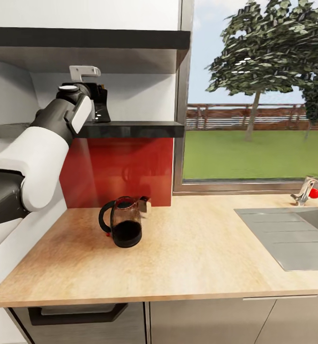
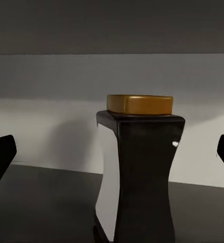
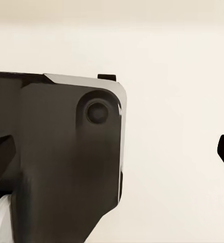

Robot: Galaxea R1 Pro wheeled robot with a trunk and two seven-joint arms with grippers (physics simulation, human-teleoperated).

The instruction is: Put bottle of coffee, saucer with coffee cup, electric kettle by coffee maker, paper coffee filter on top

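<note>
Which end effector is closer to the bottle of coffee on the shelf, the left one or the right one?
Left. The left end effector is at the shelf with open fingers either side of the bottle of coffee. The right end effector faces a plain pale surface.

Daylight from the window (image 1: 254,95) brightens the countertop (image 1: 187,258). The shelf (image 1: 130,129) beyond the left gripper (image 2: 112,152) is dim; the bottle (image 2: 139,172) there shows a small glare spot. Edges slightly soft.
</note>
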